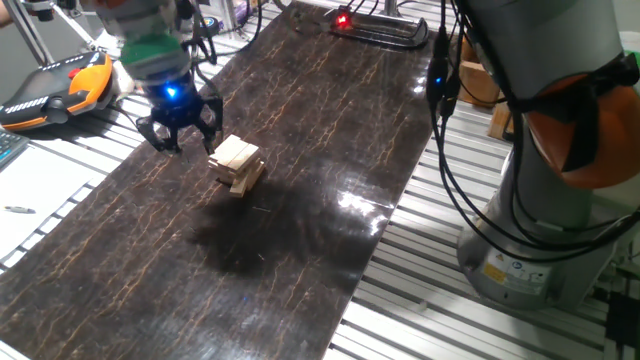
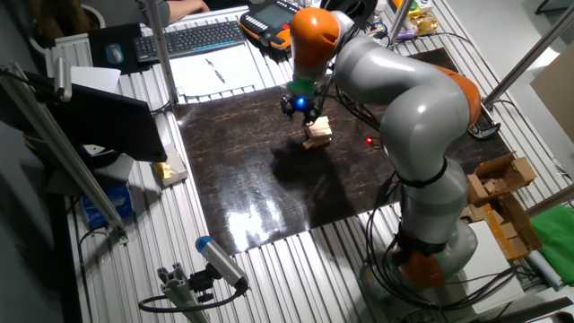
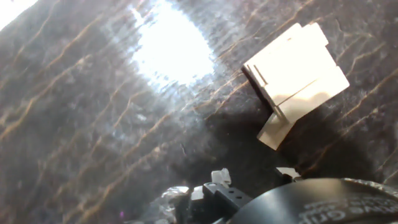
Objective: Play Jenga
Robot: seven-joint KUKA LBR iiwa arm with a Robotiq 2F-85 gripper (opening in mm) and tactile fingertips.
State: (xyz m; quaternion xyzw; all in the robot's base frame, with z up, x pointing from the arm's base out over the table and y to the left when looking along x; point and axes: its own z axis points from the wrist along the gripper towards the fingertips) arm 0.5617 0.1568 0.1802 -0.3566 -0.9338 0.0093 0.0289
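The robot arm is grey with orange joints, and it bends from its base at the edge of the table over the dark mat. This mat is a long black sheet with thin brown veins like marble. It is glossy and it shows bright reflections of the lamps. It lies on a table made of ribbed aluminium profiles. Around the table there are a keyboard, a sheet of paper with a pen, an orange and black hand controller and black cables.

The gripper hangs just beside the Jenga stack, on the side of the hand controller, and it does not touch it. Its black fingers are spread apart and hold nothing. A blue light shines above them.

The Jenga stack stands on the mat, near the middle of its width. It is low, with pale blocks in crosswise layers. In the hand view the top blocks lie side by side with their long axis going from lower left to upper right, and one lower block sticks out at the lower side, across them.
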